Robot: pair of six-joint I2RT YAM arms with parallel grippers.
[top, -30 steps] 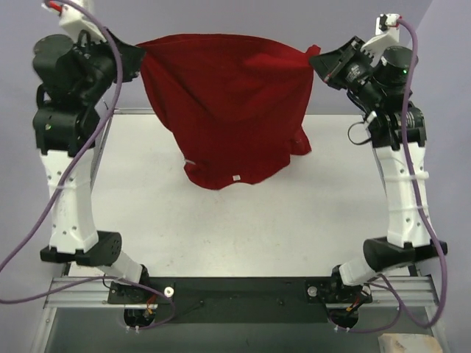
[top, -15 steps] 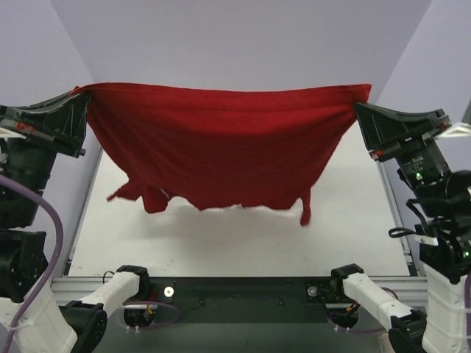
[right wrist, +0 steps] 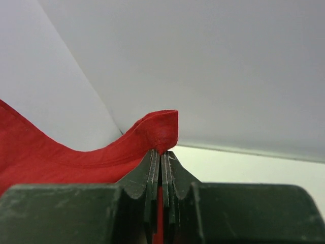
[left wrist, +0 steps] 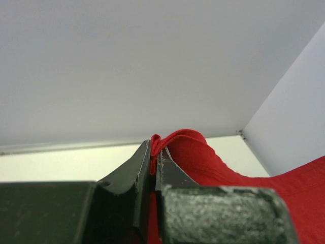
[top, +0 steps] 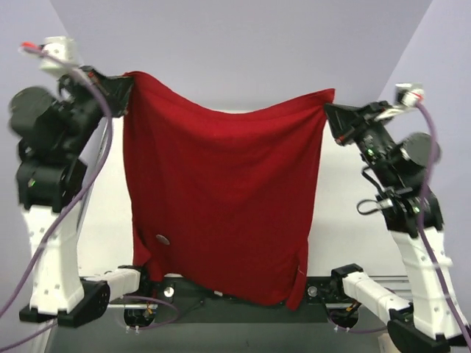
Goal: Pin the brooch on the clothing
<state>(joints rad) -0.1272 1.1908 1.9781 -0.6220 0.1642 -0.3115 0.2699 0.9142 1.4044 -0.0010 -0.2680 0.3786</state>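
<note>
- Hanging as a flat sheet above the white table (top: 342,220): red T-shirt (top: 221,191), lower edge sagging past the table's near edge.
- Clamped tight on the T-shirt's top left corner: left gripper (left wrist: 153,152).
- Clamped tight on the T-shirt's top right corner, slightly lower: right gripper (right wrist: 161,152).
- Low on the T-shirt's left side: small round grey brooch (top: 163,240).

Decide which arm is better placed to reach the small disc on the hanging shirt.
Left, probably: the disc sits low on the shirt's left side, under the left fingers; the right fingers grip the opposite top corner. Both hold cloth, though.
</note>
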